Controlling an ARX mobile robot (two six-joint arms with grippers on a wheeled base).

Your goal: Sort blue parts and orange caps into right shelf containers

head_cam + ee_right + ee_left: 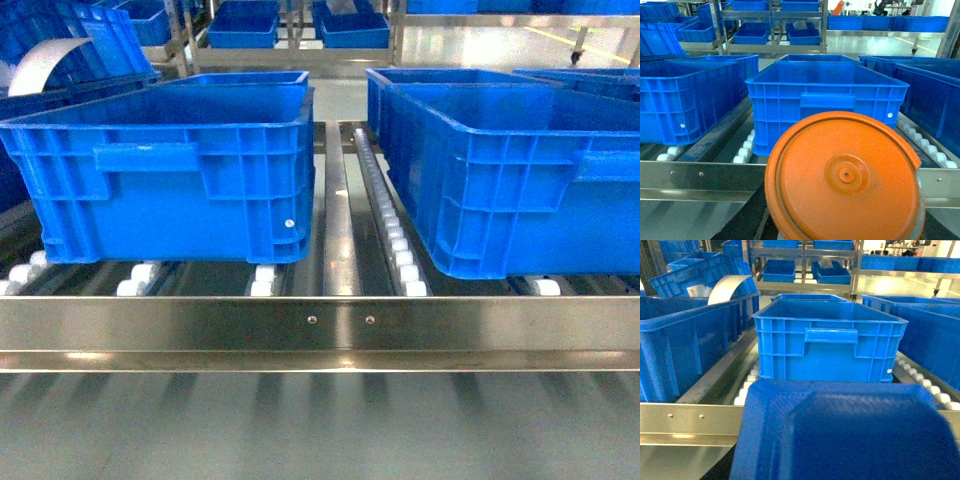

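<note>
Close against the right wrist camera: an orange cap (845,177), round, flat face toward the lens, with a raised rim and a small hub at its centre, filling the lower middle of that view. Presumably carried by the right gripper, clamped on it, most likely. Beyond the cap, a deep blue bin (827,97), open-topped, ribbed front wall with a handle recess, standing on white rollers (743,151).

Close against the left wrist camera: a blue part (845,432), broad and dish-like with a textured recessed face and rounded corners, covering the lower half of that view. Left gripper clamped on the part, most likely. Behind the part, another blue bin (830,342) on the rollers, with a curved grey sheet (730,287) sticking up from bins farther left.

In the head view, neither gripper in sight. Two large blue containers on the shelf (320,330): the left container (165,170) and the right container (510,170), well apart, separated by a steel rail and a row of white rollers (395,235). Stainless front rail across the view, two small screws at its middle. More blue bins on racks in the background.
</note>
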